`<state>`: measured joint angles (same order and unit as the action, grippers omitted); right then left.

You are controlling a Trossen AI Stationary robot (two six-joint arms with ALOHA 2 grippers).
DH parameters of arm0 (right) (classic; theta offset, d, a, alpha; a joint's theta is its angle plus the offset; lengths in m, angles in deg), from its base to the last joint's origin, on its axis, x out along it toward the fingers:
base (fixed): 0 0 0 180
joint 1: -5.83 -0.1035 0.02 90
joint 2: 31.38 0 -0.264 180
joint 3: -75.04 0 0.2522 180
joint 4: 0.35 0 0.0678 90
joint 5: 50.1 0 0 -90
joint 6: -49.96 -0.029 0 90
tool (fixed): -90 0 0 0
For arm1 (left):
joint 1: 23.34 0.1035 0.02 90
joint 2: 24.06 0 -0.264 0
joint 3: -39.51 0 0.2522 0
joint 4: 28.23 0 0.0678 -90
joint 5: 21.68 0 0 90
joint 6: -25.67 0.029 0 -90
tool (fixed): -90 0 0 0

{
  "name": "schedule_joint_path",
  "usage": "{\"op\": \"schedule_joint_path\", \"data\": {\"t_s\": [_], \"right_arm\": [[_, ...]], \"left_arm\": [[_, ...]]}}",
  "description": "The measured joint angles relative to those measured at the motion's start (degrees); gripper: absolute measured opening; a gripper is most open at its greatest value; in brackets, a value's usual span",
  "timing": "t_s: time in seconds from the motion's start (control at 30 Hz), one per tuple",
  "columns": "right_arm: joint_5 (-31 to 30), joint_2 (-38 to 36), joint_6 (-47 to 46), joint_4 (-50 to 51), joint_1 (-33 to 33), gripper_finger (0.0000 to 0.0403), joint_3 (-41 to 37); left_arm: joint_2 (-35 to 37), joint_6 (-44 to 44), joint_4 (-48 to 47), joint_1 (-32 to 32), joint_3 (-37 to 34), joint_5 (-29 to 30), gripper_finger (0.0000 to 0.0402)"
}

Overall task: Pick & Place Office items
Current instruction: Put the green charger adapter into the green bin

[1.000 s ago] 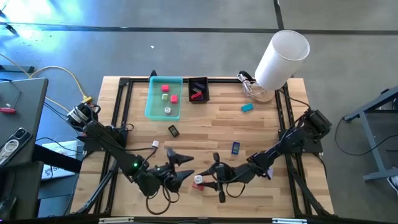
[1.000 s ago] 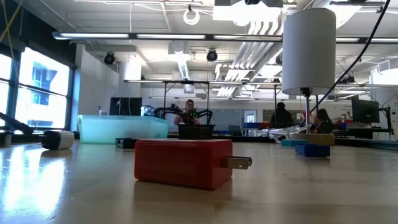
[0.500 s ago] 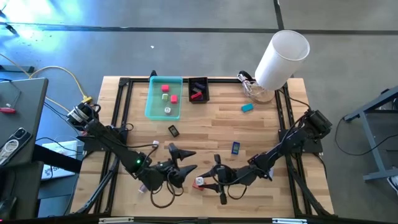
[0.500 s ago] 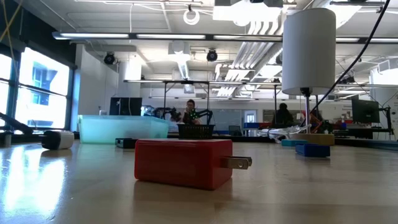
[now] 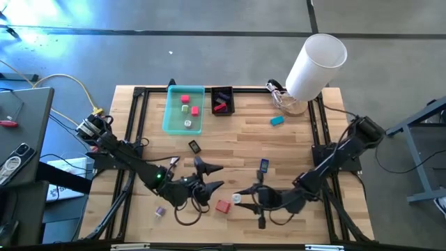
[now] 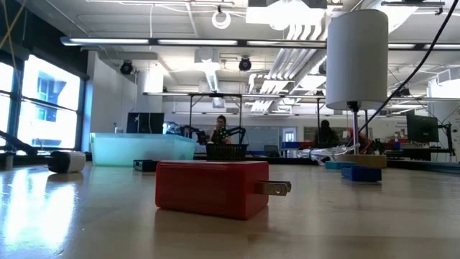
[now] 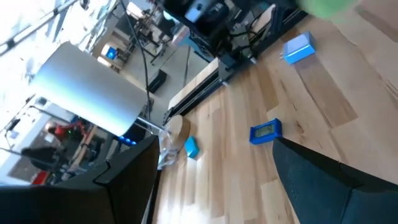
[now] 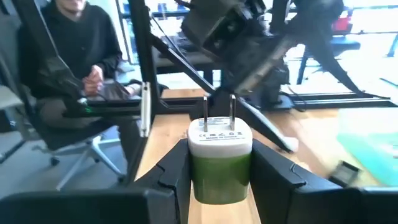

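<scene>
Pale wooden slatted table (image 5: 293,150) being worked, lower centre of high view. Green-and-white plug adapter (image 8: 219,157) being grasped by right gripper (image 5: 240,197). Left gripper (image 5: 211,176) being kept released beside red blocky charger (image 5: 223,206).

Small pieces in the teal tray (image 5: 172,118) are too tiny to identify from above. A person (image 8: 68,56) in the right wrist view is cut off by the frame edge.

A large white cylinder (image 7: 87,93) rises on a thin stem from a round wooden base (image 7: 169,140) on the wooden table (image 7: 323,106). A teal piece (image 7: 191,148) lies just beside that base; a flat blue piece (image 7: 266,132) and a blue plug block (image 7: 298,50) lie farther from it.
</scene>
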<state>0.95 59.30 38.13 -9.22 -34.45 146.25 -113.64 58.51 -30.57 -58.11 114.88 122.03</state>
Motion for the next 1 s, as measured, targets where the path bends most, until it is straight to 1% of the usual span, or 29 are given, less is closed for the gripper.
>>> {"op": "schedule_joint_path", "data": {"t_s": [0.1,0.2,0.27,0.4,0.5,0.6,0.67,0.73,0.83,0.93,1.0], "right_arm": [[-1.95,-0.71,-0.42,0.64,-1.53,0.0115,0.0],[-1.35,-0.1,-1.02,0.04,-2.57,0.0115,0.0],[-1.34,1.3,-2.06,-1.4,-2.23,0.0115,0.0],[-0.61,4.02,-0.86,-3.97,-0.86,0.0115,-0.21],[3.15,5.73,0.7,-9.2,1.03,0.0115,-0.07],[6.69,8.89,4.0,-18.41,3.19,0.0115,-0.02],[9.26,10.67,6.28,-21.76,4.1,0.0115,-0.02],[12.15,11.67,6.83,-23.44,5.04,0.0115,-0.04],[14.42,11.99,5.09,-22.85,5.81,0.0115,-0.04],[17.37,11.99,4.21,-23.42,6.71,0.0115,-0.04],[18.24,11.99,4.17,-24.92,7.34,0.0115,-0.04]], "left_arm": [[0.0,3.28,1.12,-0.67,0.0,-0.93,0.0303],[0.0,7.55,3.17,-1.41,0.0,-3.78,0.0303],[0.0,9.86,6.11,-2.13,0.0,-3.96,0.0303],[0.0,13.72,10.41,-3.5,0.02,-4.0,0.0303],[0.0,16.98,10.44,-4.49,0.02,-4.0,0.0303],[0.0,17.77,9.63,-5.11,0.02,-4.01,0.0303],[0.0,17.99,9.35,-5.47,0.02,-4.03,0.0303],[0.0,18.92,9.26,-5.86,0.02,-3.99,0.0303],[0.0,19.17,9.03,-6.36,0.02,-4.02,0.0303],[0.0,17.02,6.9,-6.43,0.04,-4.03,0.0303],[0.0,15.98,5.2,-6.43,0.04,-4.07,0.0303]]}}
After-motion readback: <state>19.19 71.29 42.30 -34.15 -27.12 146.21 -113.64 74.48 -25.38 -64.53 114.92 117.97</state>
